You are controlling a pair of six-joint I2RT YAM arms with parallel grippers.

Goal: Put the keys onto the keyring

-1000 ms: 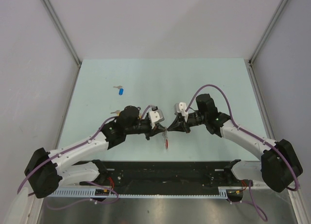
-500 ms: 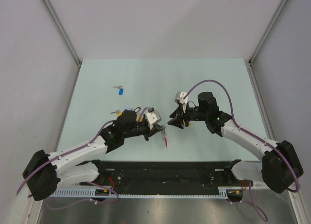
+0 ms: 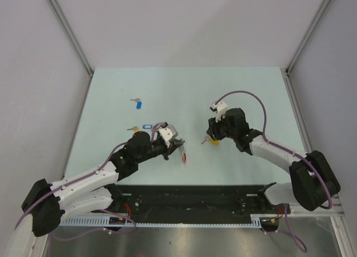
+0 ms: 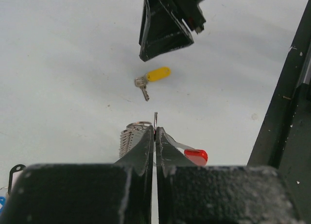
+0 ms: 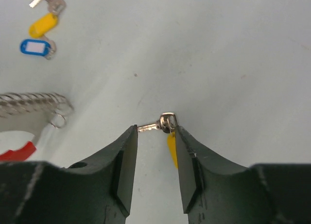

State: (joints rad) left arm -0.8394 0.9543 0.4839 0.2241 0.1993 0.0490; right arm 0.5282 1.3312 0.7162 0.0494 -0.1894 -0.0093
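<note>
My left gripper [image 3: 179,145] [image 4: 155,130] is shut on the thin wire ring of the keyring [image 3: 183,155], well above the table. The keyring's grey coil [image 4: 129,139] and red piece [image 4: 196,156] stick out either side of the jaws. It also shows at the left of the right wrist view, coil [image 5: 30,100] over red piece [image 5: 17,151]. A yellow-tagged key [image 3: 212,140] [image 4: 151,77] [image 5: 164,122] lies flat on the table. My right gripper [image 3: 210,135] [image 5: 155,131] hovers over it, open, its fingertips straddling the key.
A blue-tagged key [image 3: 138,104] lies far left. Nearer my left arm are a blue-tagged key [image 3: 146,125] [image 5: 35,47], a yellow-tagged one [image 5: 43,25] and a bare silver one [image 3: 131,128]. The black base rail [image 3: 189,198] runs along the near edge.
My right gripper opened, left the keyring and drew back to the right; the yellow-tagged key now lies on the table. My left gripper moved the keyring only a little, staying shut.
</note>
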